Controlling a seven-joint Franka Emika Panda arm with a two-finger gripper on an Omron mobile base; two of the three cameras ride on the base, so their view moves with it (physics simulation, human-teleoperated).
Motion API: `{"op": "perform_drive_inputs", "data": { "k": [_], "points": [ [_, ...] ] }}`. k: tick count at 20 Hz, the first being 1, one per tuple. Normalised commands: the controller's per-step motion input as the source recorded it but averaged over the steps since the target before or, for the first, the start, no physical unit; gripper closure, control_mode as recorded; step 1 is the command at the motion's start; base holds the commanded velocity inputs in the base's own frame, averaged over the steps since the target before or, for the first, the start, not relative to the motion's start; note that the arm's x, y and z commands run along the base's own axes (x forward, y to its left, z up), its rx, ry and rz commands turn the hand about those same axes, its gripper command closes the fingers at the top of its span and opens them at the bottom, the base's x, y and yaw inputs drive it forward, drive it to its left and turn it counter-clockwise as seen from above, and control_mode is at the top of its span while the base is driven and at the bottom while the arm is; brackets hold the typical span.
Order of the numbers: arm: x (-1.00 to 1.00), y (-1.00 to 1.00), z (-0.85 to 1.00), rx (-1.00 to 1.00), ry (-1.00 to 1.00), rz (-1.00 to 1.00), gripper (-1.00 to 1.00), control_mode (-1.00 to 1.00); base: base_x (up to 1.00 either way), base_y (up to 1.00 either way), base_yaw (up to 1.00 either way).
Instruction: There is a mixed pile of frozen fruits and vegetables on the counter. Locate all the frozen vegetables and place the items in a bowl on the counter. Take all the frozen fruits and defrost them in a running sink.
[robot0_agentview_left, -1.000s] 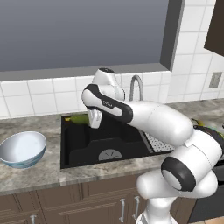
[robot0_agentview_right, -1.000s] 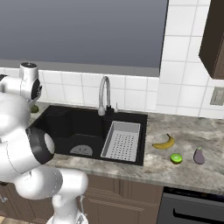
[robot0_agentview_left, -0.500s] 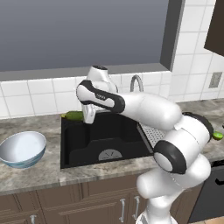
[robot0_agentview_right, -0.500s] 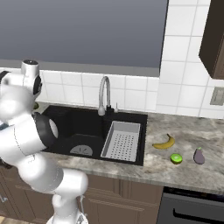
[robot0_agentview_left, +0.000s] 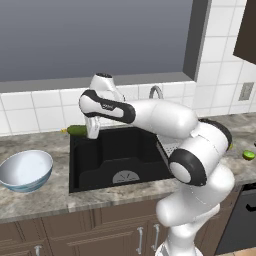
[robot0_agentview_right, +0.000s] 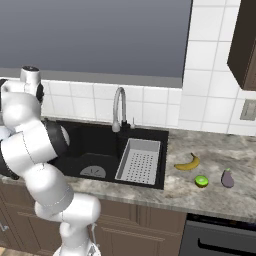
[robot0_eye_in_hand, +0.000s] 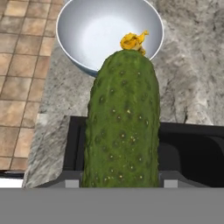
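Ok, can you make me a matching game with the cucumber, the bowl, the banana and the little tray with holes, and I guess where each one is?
Things:
1. cucumber
2. bowl
3. banana
4. tray with holes

Places:
A. inside the sink
B. on the counter beside the lime
C. held in the gripper
D. on the counter left of the sink

Pairs: 1-C, 2-D, 3-B, 4-A

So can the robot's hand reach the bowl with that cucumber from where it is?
Probably yes. The hand holds the cucumber over the sink's left edge, and the bowl sits just beyond on bare counter, with nothing between them.
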Motion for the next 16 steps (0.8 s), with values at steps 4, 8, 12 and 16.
{"op": "perform_drive_inputs", "data": {
  "k": [4, 8, 12, 16],
  "points": [
    [0.01, 0.39, 0.00, -0.03, -0.03, 0.01, 1.00, -1.00, 0.00, 0.00, 0.00],
    [0.00, 0.37, 0.00, -0.02, -0.02, 0.00, 1.00, -1.00, 0.00, 0.00, 0.00],
    [0.00, 0.37, 0.00, -0.01, -0.01, 0.01, 1.00, -1.00, 0.00, 0.00, 0.00],
    [0.00, 0.37, 0.00, 0.00, -0.02, 0.01, 1.00, -1.00, 0.00, 0.00, 0.00]
  ]
}}
